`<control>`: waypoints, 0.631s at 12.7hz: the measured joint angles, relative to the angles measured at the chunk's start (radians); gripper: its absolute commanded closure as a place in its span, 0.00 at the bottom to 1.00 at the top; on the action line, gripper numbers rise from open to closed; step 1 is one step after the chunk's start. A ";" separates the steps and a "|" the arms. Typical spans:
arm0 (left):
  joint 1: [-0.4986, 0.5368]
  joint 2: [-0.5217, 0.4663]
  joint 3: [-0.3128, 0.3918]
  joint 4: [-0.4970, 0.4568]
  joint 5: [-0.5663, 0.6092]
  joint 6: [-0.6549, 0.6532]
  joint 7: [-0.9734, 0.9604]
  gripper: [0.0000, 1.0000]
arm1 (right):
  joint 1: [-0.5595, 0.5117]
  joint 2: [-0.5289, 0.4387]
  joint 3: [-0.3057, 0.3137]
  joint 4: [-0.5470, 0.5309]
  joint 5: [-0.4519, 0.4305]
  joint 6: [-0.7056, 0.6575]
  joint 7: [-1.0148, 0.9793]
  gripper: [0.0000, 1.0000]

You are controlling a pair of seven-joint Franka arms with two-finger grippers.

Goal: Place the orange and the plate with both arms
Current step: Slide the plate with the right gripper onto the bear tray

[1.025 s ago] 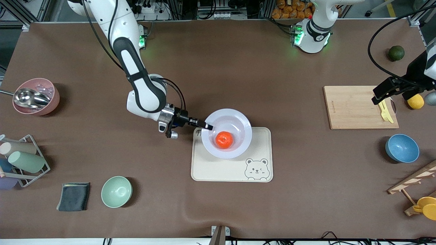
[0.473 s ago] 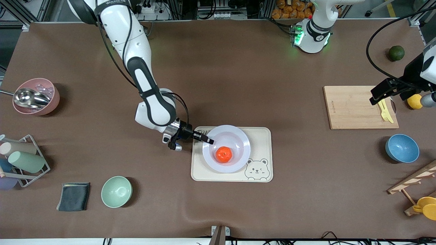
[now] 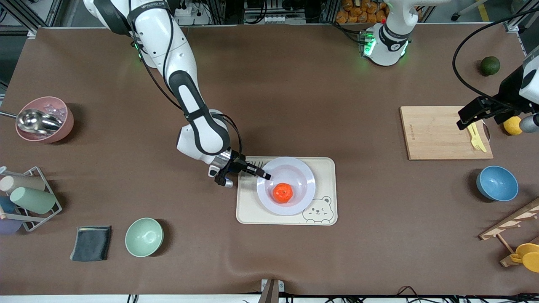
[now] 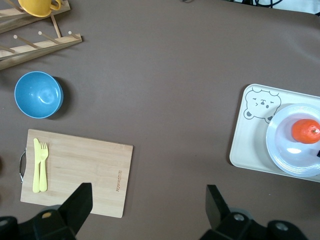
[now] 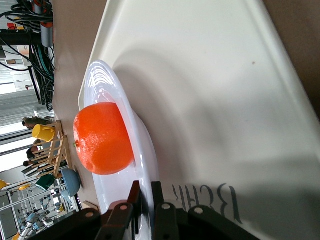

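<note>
- The plate (image 3: 286,186) sits on the cream bear-printed tray (image 3: 252,212) near the middle of the table, covering most of the tray's half toward the arm bases and one ear of the printed bear.
- The orange (image 3: 282,193) lies in the plate's well, a little off centre toward the front camera.
- The right gripper (image 3: 264,174) reaches in from the right arm's end of the tray, its fingers pinched narrow on the plate's rim; in the right wrist view the rim (image 5: 146,165) passes between the two dark fingertips (image 5: 134,192), whose lower parts are cut off by the picture's edge.
- The printed lettering on the tray near that gripper is partly hidden by the fingers.
- The left gripper (image 3: 471,115) hangs over the wooden cutting board (image 3: 438,132) at the left arm's end of the table, fingers spread wide and holding nothing.
- A yellow fork (image 3: 477,139) lies on that board, partly covered by the gripper in the front view.
- The left arm's wrist runs off the picture's edge.
</note>
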 measured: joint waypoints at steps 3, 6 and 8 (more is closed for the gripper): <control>0.000 0.000 0.000 0.000 0.000 0.003 0.000 0.00 | 0.000 0.000 -0.001 0.000 -0.001 0.000 0.012 0.47; 0.000 0.001 0.000 0.000 0.000 0.003 0.000 0.00 | -0.001 0.000 -0.001 0.004 -0.107 0.000 0.129 0.43; 0.000 0.001 0.000 0.000 0.000 0.003 0.000 0.00 | -0.001 0.000 -0.001 0.016 -0.174 0.000 0.210 0.43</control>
